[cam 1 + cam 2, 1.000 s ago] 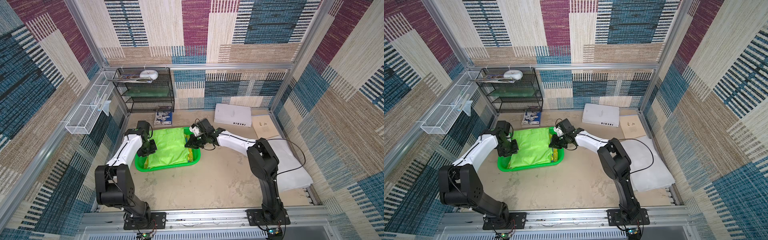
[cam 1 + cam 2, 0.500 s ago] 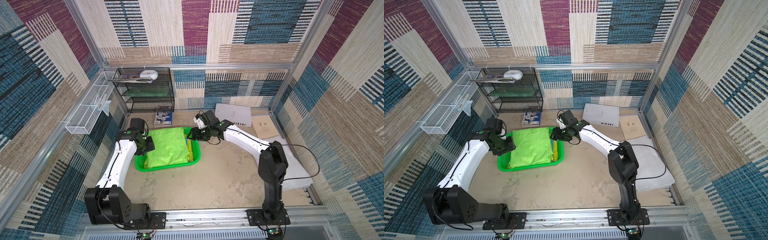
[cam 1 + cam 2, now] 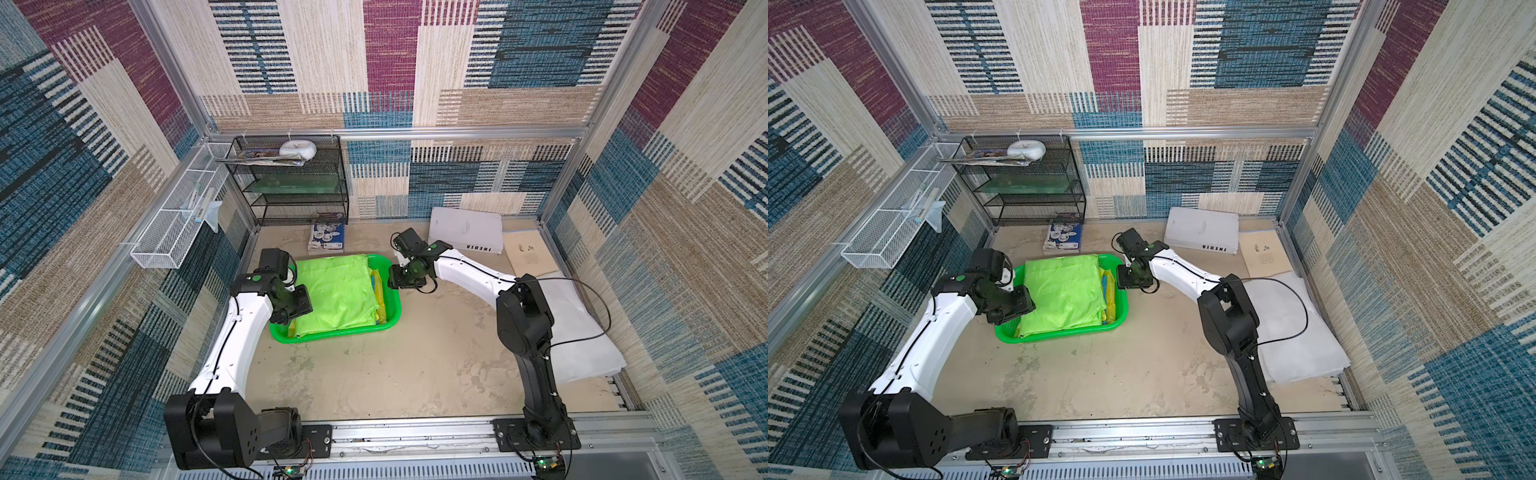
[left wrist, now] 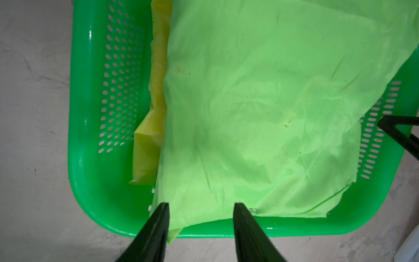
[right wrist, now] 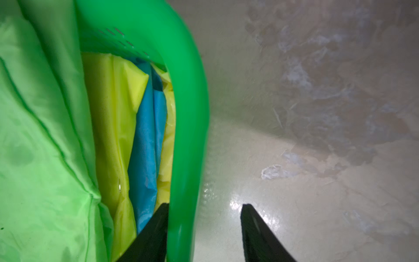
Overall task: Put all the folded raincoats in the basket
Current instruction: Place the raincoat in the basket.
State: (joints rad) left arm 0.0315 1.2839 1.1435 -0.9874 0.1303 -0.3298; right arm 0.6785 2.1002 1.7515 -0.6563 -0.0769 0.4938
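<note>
Both arms rise from the rail at the bottom edge of the top views and meet over the basket [image 3: 345, 333], which sits on the worktop [image 3: 374, 382] left of centre. Inside it the folded raincoat [image 3: 336, 291] lies flat, lime green, and covers most of the floor, so the placing itself looks done.

In the left wrist view the left jaws stand apart at the bottom of the frame, over the raincoat's near edge, with nothing pinched between them. One corner of the cloth seems to lap onto the rim at lower centre. In the right wrist view the right jaws are likewise parted and straddle the basket's rim, one inside and one outside, not clamped on it. Beside them, yellow layers [image 5: 106, 118] and a blue layer [image 5: 145, 140] show under the raincoat.

By my judgement little is left — draw both arms clear, perhaps tuck in that corner.

A booklet [image 3: 328, 239] lies just behind the basket. A white box [image 3: 465, 230] and a black mesh rack [image 3: 291, 183] stand farther back, toward the upper part of the frame.
</note>
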